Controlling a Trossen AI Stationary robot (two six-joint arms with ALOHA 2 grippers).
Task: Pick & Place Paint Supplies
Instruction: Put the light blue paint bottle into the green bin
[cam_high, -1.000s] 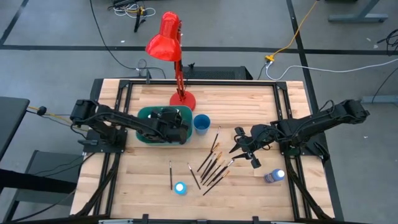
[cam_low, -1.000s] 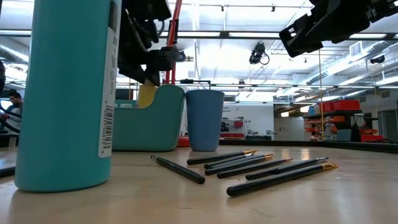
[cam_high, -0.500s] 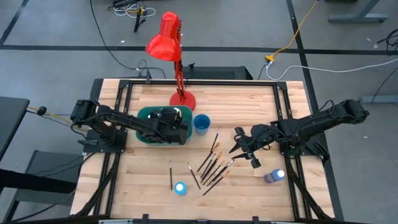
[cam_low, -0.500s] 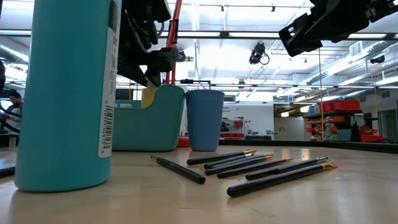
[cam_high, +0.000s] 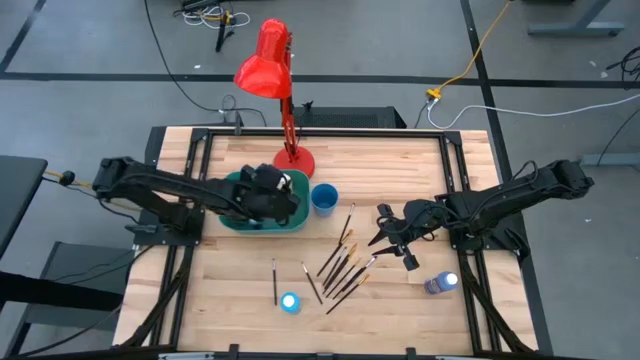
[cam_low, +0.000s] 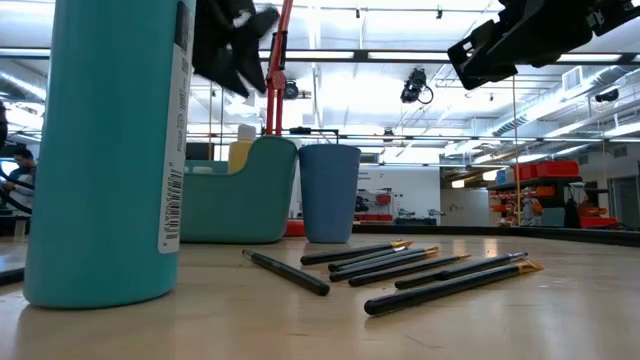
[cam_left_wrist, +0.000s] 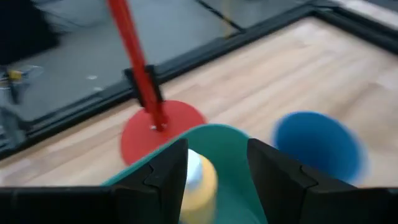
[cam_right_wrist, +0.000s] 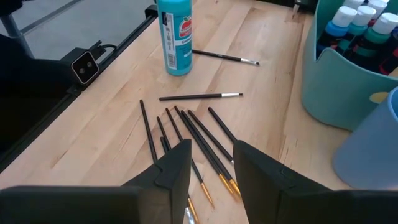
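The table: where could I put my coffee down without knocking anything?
Bare wood lies along the far edge right of the red lamp, and in the near left corner, left of the teal bottle. It is crowded mid-table: the brushes fan out beside the blue cup and teal bin.

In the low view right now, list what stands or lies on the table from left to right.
Tall teal bottle → teal bin with the yellow bottle showing above its rim → blue cup → dark-handled brushes.
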